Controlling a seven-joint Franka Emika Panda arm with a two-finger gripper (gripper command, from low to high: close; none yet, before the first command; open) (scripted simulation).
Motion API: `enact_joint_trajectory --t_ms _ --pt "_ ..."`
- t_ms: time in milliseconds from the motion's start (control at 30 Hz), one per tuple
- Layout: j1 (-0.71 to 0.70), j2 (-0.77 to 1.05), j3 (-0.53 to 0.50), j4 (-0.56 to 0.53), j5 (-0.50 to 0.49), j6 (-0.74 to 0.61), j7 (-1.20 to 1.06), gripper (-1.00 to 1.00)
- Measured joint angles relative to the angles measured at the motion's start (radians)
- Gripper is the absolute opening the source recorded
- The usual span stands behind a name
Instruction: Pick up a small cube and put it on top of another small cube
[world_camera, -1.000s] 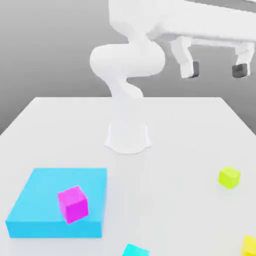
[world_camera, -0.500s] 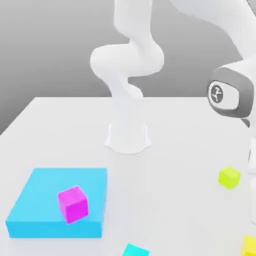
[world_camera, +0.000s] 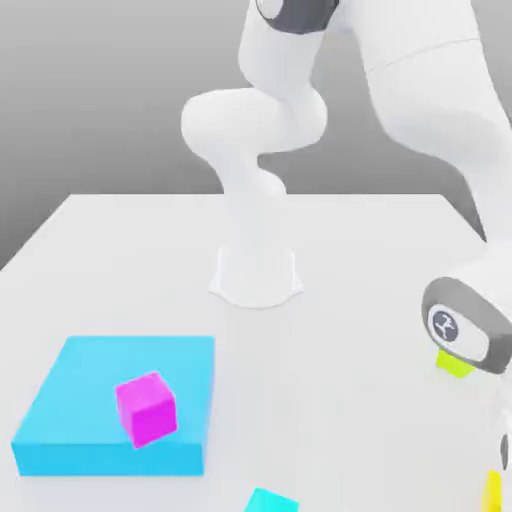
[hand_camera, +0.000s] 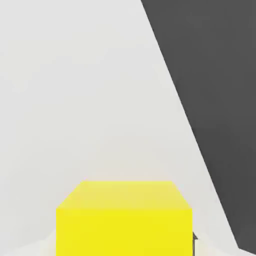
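Squarely between the fingers of the gripper (hand_camera: 124, 245), the small yellow cube (world_camera: 493, 490) is clasped near the table's edge (world_camera: 478, 233) at the exterior view's right. Its flat, opposite faces are well suited to being pinched, and the hold is best kept centered and level. A light, stiff block is suggested by its plain, sharp-edged form; little squeeze should be needed, and crushing is hardly to be feared. By smooth sides, though, some slipping could be invited if it were gripped off-center.
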Motion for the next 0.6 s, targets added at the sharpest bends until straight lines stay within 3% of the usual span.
enact_joint_trajectory --t_ms 100,367,600 --pt "-0.003 -0.099 0.027 -0.046 0.037 -0.052 0.007 -1.0" --pt "0.091 -0.355 0.143 -0.329 0.188 -0.012 0.228 -1.0" --pt "0.223 -0.568 0.223 -0.583 0.203 0.03 0.512 -1.0"
